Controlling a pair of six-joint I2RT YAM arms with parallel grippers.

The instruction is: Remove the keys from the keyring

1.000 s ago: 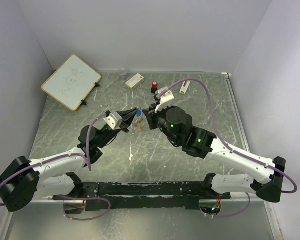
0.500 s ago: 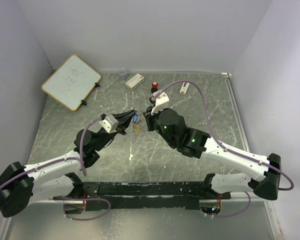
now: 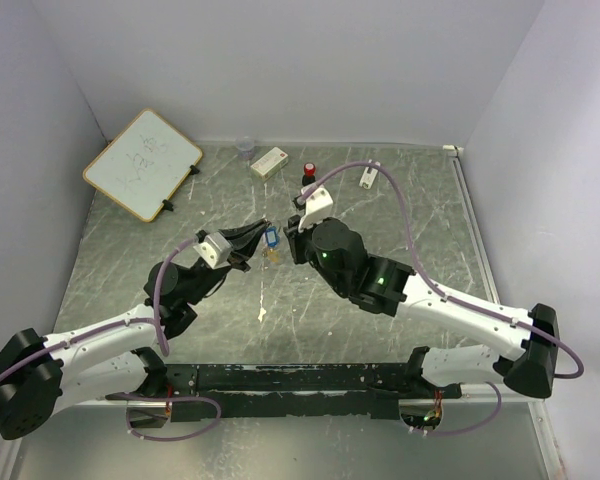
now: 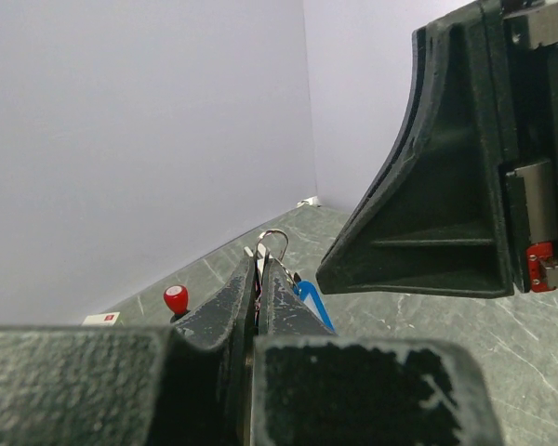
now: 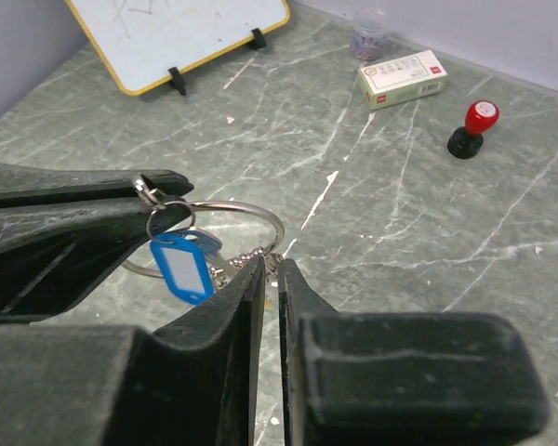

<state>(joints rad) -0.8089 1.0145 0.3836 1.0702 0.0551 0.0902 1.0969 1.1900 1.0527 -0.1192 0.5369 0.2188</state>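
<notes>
The thin silvery wire keyring point(image 5: 234, 203) is held by the L gripper, near the red-capped black bottle point(image 5: 474, 125), on its L side and closer to the arm bases. The L gripper point(image 3: 261, 233) is closed tight, w/ the ring's far-from-bottle end clamped at its fingertips. In the L wrist view a wire loop is seen sticking out past the tips. A small blue plastic key tag is hung from the ring just below the L fingertips. The R gripper point(image 5: 271, 265) is closed to a hairline gap, and nothing is pinched at its tips. The keys are too hidden to be told apart. A white rectangular box point(image 5: 405, 76) is seen just L of the bottle. A wood-framed whiteboard point(image 5: 186, 28) is propped well apart from the bottle, further L, on the grey scratched table point(image 5: 428, 232).
</notes>
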